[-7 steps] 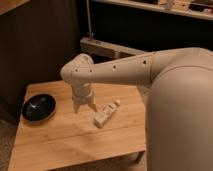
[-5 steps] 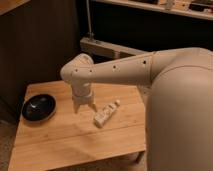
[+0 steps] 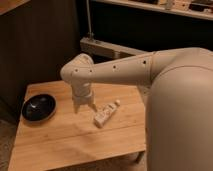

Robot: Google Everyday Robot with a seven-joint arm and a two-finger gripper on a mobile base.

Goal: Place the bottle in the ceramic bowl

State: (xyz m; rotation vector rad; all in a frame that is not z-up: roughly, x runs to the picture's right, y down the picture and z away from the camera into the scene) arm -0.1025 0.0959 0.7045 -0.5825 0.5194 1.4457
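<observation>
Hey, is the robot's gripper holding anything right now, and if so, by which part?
Nothing is held. The gripper hangs open above the table, between the ceramic bowl and the bottle, which lies on its side beside it.

One desk (image 3: 70,142) bears two objects: one bottle (image 3: 105,115) and one ceramic bowl (image 3: 38,107). One robot arm (image 3: 120,70) ends in one pincer (image 3: 84,107), which has two fingers (image 3: 76,108) spread apart. The pincer hangs over the desk between the bowl and the bottle, nearer the bottle.
</observation>
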